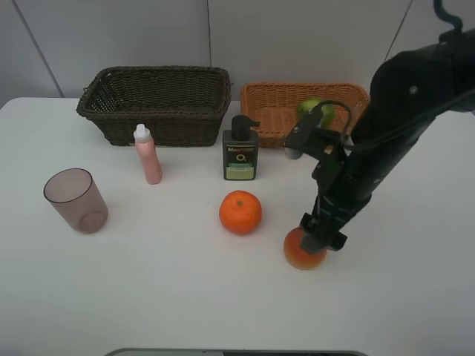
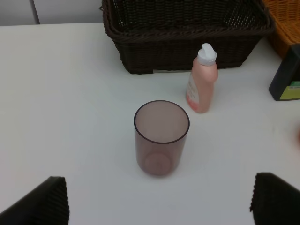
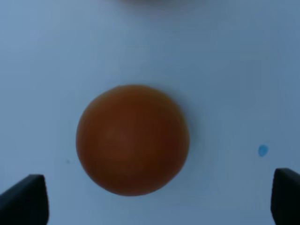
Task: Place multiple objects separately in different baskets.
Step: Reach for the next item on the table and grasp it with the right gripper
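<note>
On the white table (image 1: 171, 297), before a grey panelled wall (image 1: 297, 37), the red-yellow fruit (image 1: 303, 255) is straddled by the right gripper (image 1: 321, 239) — fingers spread, untouching; the left gripper (image 2: 159, 201) is likewise splayed, facing the pink cup (image 2: 161, 138).

Cup (image 1: 74, 200) left of orange (image 1: 240, 212); fruit (image 1: 313, 110) apparently in right basket (image 1: 297, 87).

Green fruit (image 1: 308, 110) half behind the right arm (image 1: 404, 104); pump bottle (image 2: 286, 72) wholly in frame.

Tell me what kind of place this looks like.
Likely a robot lab bench, not a home: a bare white tabletop, plain grey wall panels, and a black robot arm reaching over it.
</note>
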Controlling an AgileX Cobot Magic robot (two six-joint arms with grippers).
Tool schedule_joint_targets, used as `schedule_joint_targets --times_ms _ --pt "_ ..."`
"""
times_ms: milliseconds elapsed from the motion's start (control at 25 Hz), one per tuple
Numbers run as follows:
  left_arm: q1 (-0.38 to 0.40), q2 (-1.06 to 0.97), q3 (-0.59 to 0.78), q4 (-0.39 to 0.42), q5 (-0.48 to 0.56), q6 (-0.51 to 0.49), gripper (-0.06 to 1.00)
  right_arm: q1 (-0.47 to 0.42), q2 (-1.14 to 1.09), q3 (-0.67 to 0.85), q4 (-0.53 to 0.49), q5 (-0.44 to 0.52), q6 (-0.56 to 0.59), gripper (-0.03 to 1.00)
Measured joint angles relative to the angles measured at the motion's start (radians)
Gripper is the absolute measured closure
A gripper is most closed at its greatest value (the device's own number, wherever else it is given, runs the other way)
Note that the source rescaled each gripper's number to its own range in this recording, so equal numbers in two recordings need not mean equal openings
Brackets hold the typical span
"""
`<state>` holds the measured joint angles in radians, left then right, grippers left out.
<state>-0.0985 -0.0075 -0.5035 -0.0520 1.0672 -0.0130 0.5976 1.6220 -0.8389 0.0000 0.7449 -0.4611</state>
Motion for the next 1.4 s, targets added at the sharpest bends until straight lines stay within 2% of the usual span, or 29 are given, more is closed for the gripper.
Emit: schedule_joint_targets --times_ms 440,720,1400 --pt "0.0 0.0 0.0 0.0 0.0 0.0 -0.06 0.02 0.0 0.111 0.008 -0.076 -0.296 -0.03" --pt "0.0 0.0 0.0 0.0 0.0 0.0 -0.06 0.02 0.0 0.169 -0.02 -0.162 -0.313 -0.03" --pt "0.0 0.0 0.0 0.0 0.0 0.0 -0.06 0.045 0.07 0.17 -0.014 -0.327 -0.313 -0.03"
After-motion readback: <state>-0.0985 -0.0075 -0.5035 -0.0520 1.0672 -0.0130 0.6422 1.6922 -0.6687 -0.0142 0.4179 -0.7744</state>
